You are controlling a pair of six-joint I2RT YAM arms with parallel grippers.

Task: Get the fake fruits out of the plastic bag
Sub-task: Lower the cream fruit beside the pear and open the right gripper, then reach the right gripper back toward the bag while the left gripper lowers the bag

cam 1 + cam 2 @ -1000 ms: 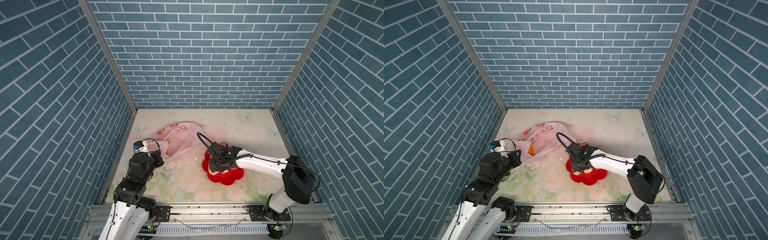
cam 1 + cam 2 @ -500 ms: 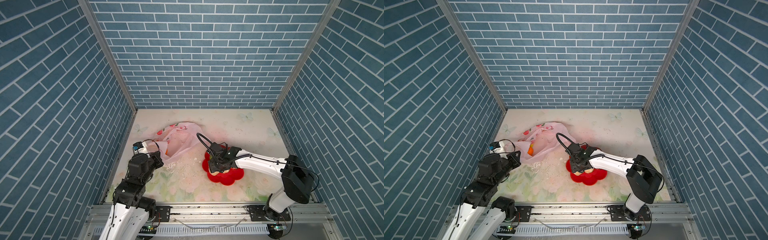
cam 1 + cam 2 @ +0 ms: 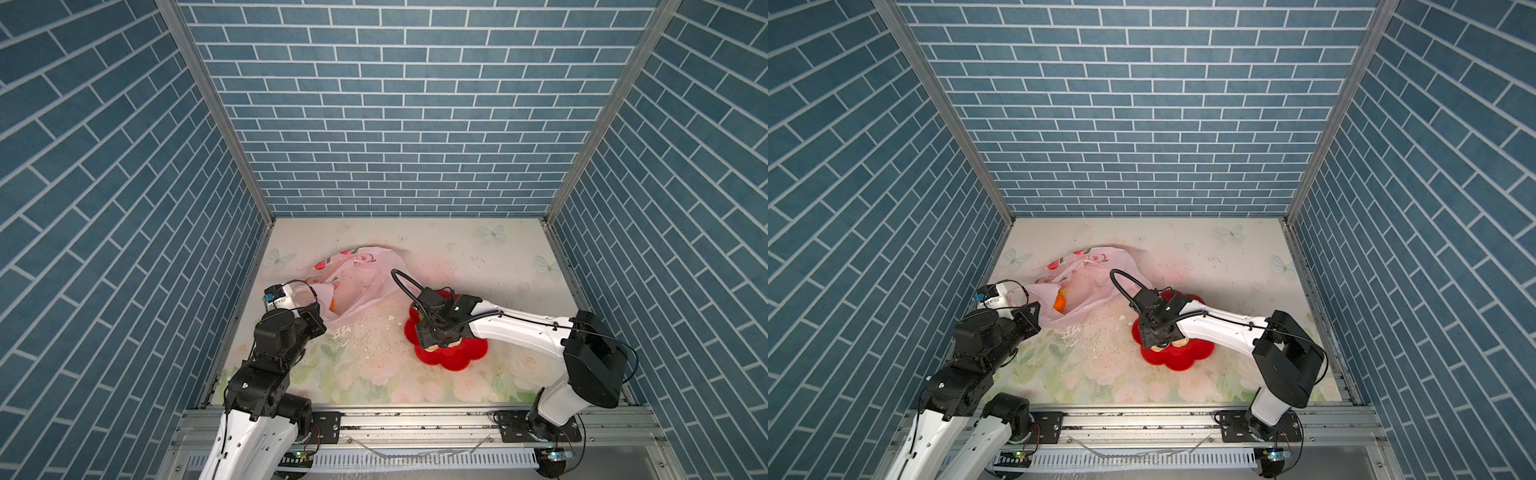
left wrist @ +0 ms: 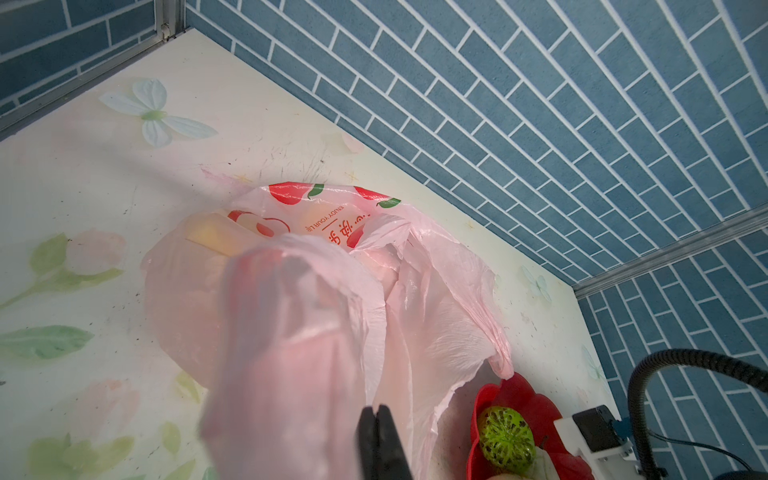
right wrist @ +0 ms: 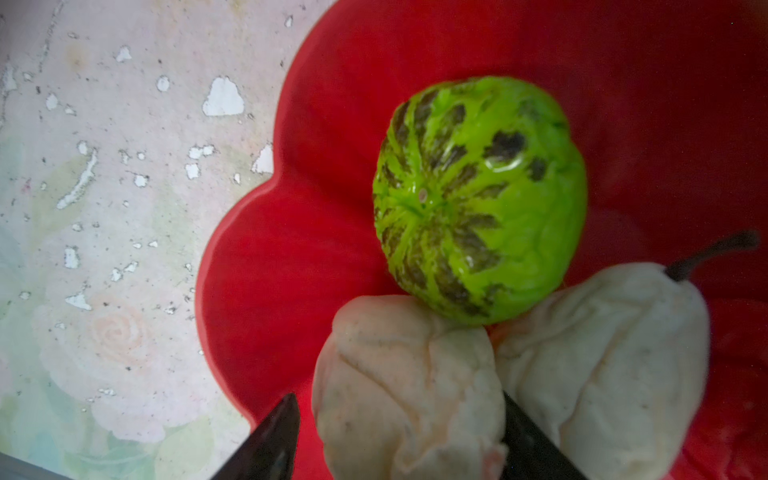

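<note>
The pale-pink plastic bag [image 3: 361, 282] [image 3: 1096, 274] lies at the back left of the table, its mouth facing the front. My left gripper [image 3: 318, 318] [image 4: 379, 411] is shut on the bag's front edge, and the film drapes over it. An orange fruit [image 3: 1060, 302] shows inside the mouth, and a yellow one [image 4: 216, 237] shows through the film. My right gripper [image 3: 436, 340] [image 5: 399, 399] hangs open over the red bowl [image 3: 457, 357]. A cream fruit [image 5: 407, 382] sits between its fingers, with a gap on one side. A green fruit [image 5: 478, 199] and a second cream one [image 5: 602, 365] lie beside it in the bowl.
Blue brick walls close in the table on three sides. White paint chips [image 5: 222, 97] speckle the floral surface between bag and bowl. The right arm's black cable [image 3: 405, 282] arcs over the bag's near corner. A metal rail [image 3: 415, 419] runs along the front edge.
The right gripper's jaws have widened around the cream fruit in the bowl. The left gripper keeps its hold on the bag, and both arms have barely moved.
</note>
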